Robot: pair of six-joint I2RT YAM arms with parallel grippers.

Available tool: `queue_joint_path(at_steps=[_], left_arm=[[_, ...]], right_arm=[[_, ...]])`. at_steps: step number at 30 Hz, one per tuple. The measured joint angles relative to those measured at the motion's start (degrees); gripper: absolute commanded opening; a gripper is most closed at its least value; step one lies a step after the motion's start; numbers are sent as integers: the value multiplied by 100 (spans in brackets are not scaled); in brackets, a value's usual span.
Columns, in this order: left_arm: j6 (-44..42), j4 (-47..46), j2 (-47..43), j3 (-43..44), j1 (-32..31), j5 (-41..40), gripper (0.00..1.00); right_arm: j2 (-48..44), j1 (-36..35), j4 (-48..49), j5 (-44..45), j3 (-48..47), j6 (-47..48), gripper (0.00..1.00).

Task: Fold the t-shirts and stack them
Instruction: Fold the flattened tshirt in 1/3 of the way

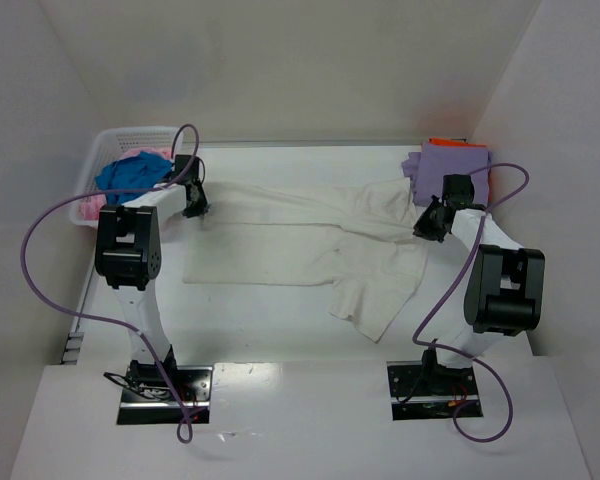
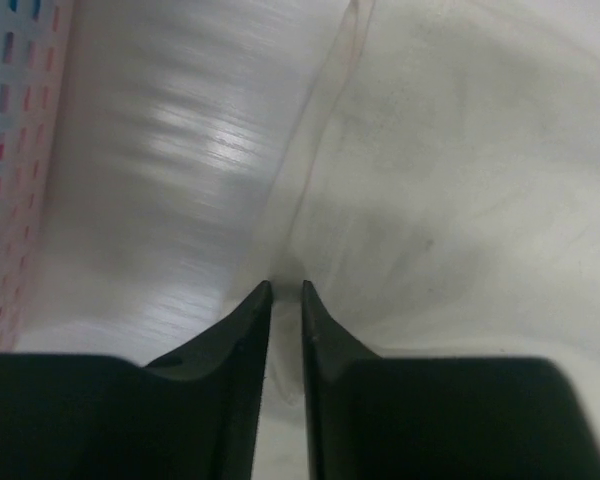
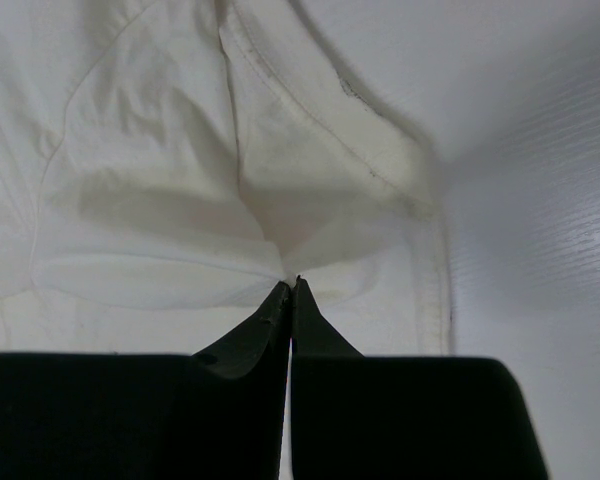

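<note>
Right gripper (image 3: 292,282): fingertips clenched together on a small pinch of the cream-white t-shirt (image 1: 280,240). The cloth puckers toward the tips and creases fan away from them. A stitched seam runs up from that pinch in the wrist view, and the shirt's hemmed edge lies just to the right of it. In the overhead view this gripper sits at the shirt's right end, where the fabric is bunched. Left gripper (image 2: 286,288): the two fingers stand a narrow slit apart, with their tips right at the shirt's left edge. The edge line runs down into the slit, but I cannot tell whether any cloth is caught between them. Overhead, this gripper is at the shirt's far left corner. The shirt itself lies spread across the middle of the table (image 1: 280,320), stretched in a band between the two grippers. Its near part lies flat, and one flap trails off toward the near right. Just beyond the shirt's right end is a lavender-purple t-shirt (image 1: 450,160), folded flat, with an orange t-shirt (image 1: 445,142) showing as a thin strip at its far edge. Just past the shirt's left end stands a white lattice basket (image 1: 120,135) holding a crumpled blue t-shirt (image 1: 130,175) and a pink t-shirt (image 1: 142,153).
</note>
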State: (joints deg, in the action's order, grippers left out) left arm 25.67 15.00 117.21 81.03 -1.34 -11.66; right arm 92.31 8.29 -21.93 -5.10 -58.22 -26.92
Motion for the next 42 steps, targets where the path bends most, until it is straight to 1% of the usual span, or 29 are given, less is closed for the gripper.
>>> queue_joint_path(at_steps=[1,3,4,5,15,21,29,31,32,34,35,36,38,41,42], left_arm=[[-22,2,2,0,4,0,17],[-15,2,4,0,15,-2,5],[-15,2,4,0,20,-2,1],[-9,2,4,4,20,-2,0],[-48,59,7,173,20,-138,0],[-299,136,7,481,20,-304,0],[-632,356,7,599,15,-516,0],[-654,385,7,599,13,-520,4],[-688,420,7,605,13,-507,9],[-778,498,7,634,13,-466,16],[-787,516,7,647,15,-444,21],[-791,518,7,651,17,-404,30],[-820,540,7,651,20,-295,38],[-872,605,4,651,2,-173,48],[-881,616,0,647,-13,-105,49]], right_arm=[[0,0,0,0,0,0,0],[0,0,0,4,0,0,0],[0,0,0,13,0,0,0],[0,0,0,24,0,0,0],[-4,92,-24,107,0,0,0],[-4,125,-26,111,0,0,0],[-4,125,-28,127,0,0,0],[-4,125,-31,125,0,0,0],[-4,125,-28,125,0,0,0],[-4,125,-31,125,0,0,0],[-4,125,-31,129,0,2,0],[-4,129,-31,129,0,2,0],[-7,136,-33,129,0,2,0],[-7,136,-35,127,0,2,0],[-7,136,-35,127,0,2,0]])
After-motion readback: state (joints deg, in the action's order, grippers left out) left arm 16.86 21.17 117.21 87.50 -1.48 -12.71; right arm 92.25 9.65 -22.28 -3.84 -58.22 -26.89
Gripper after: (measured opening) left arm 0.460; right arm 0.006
